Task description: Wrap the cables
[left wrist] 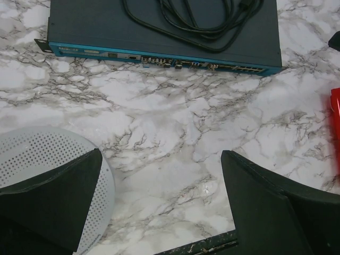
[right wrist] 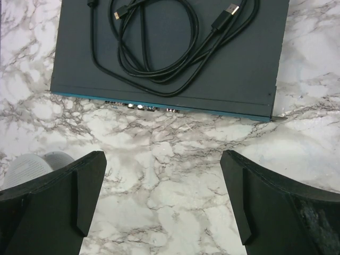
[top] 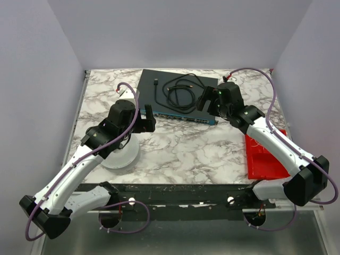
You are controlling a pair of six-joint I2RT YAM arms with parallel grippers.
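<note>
A thin whitish wire shows in the red tray. A white round perforated disc (top: pixel 120 157) lies on the marble under my left arm; it also shows in the left wrist view (left wrist: pixel 37 154) and the right wrist view (right wrist: pixel 26 167). My left gripper (top: pixel 150 118) is open and empty above bare marble, just right of the disc (left wrist: pixel 162 159). My right gripper (top: pixel 204 101) is open and empty over the marble in front of the dark box (right wrist: pixel 163 156). A thicker black coiled cable with plugs (top: pixel 178 90) lies on the box (right wrist: pixel 159 48).
The dark flat box with a blue port-lined front (top: pixel 150 101) sits at the back centre, also in the left wrist view (left wrist: pixel 106 26) and the right wrist view (right wrist: pixel 234 74). A red tray (top: pixel 263 156) lies at the right, under my right arm.
</note>
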